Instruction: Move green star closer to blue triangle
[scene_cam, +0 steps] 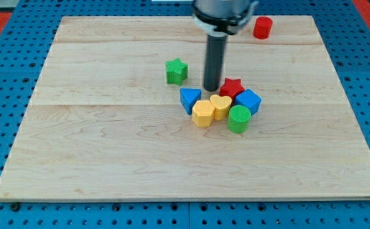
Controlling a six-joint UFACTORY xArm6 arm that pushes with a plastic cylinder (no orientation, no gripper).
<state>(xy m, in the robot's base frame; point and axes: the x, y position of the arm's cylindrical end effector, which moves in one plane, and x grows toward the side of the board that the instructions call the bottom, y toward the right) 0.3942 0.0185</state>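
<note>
The green star (176,70) lies on the wooden board a little above the middle. The blue triangle (189,99) lies just below and to the right of it, with a small gap between them. My tip (211,88) rests on the board to the right of the green star, just above and right of the blue triangle, and next to the red star (232,86).
A cluster sits by the blue triangle: a yellow hexagon (203,114), a yellow heart (220,105), a green cylinder (239,119), a blue cube (248,101). A red cylinder (262,27) stands near the view's top right. The board (95,146) lies on a blue pegboard.
</note>
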